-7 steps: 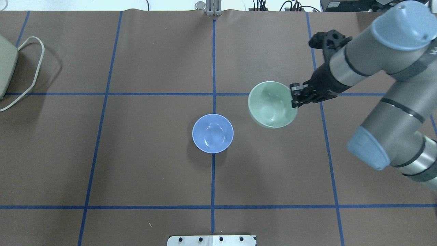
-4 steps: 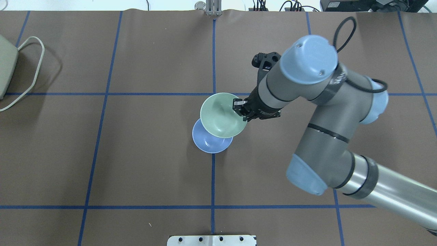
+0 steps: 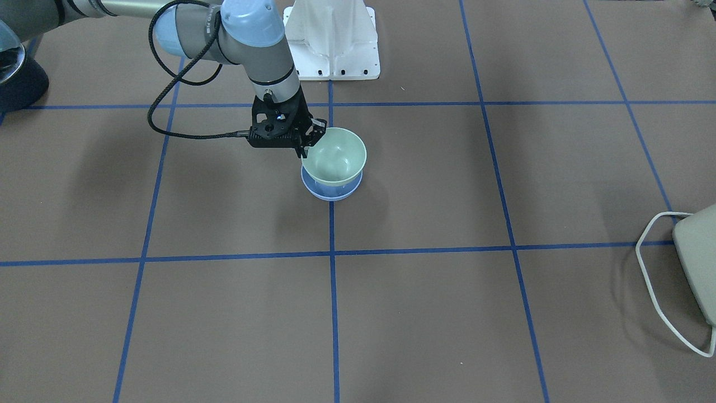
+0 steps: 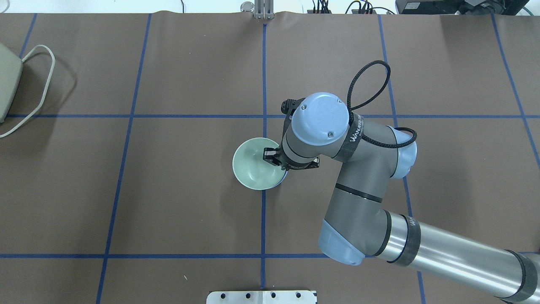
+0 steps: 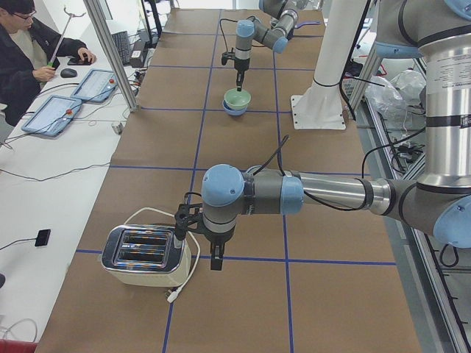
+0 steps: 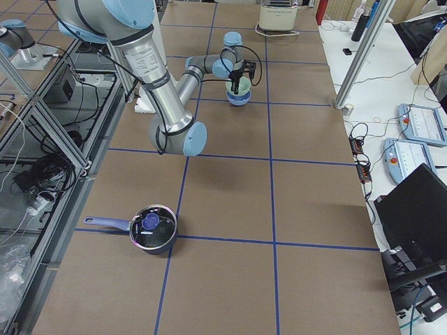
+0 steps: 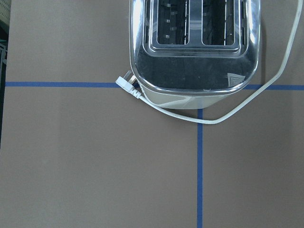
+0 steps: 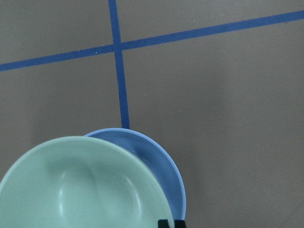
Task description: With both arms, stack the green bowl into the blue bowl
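The pale green bowl sits level over the periwinkle-blue bowl at the table's middle, not yet nested in it; only a thin blue rim shows. In the front view the green bowl stands a little proud of the blue bowl. My right gripper is shut on the green bowl's rim on the robot's right side, as the front view shows. In the right wrist view the green bowl overlaps the blue bowl. My left gripper hangs beside the toaster; I cannot tell whether it is open.
A toaster with a white cord stands at the table's left end; it also shows in the left wrist view. A pot with a blue-knobbed lid is at the right end. The white pedestal is behind the bowls.
My right arm has carried the green bowl leftward and down, from right of the blue bowl to directly over it, so the blue bowl is now nearly covered.
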Controlling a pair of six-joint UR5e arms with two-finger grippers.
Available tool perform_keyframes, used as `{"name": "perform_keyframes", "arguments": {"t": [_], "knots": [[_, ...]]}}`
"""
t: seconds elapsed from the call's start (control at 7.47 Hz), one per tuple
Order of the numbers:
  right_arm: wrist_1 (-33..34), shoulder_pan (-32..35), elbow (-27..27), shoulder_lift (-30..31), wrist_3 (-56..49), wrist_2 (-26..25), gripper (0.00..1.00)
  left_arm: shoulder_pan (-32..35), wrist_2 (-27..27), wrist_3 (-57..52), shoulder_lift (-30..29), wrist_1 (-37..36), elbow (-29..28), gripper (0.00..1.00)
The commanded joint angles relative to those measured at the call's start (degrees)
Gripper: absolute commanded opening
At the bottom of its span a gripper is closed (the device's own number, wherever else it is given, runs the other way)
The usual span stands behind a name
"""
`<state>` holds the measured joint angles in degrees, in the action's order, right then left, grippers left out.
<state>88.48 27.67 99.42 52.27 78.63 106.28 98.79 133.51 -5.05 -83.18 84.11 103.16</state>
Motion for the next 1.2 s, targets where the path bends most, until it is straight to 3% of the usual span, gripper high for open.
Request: {"name": "perform_keyframes", "arguments": {"t": [0.0,1.07], "knots": [[-0.06,-0.60,-0.72,0.20,-0.32,-0.28,0.00,0.00,0.00,-0.13,0.03,0.00,-0.06,0.98],[-0.24,-0.25,-1.51,-0.06,-0.84,-2.48,0.00,-0.09,0.00,-0.13,0.03,0.09,-0.15,0.98]]}}
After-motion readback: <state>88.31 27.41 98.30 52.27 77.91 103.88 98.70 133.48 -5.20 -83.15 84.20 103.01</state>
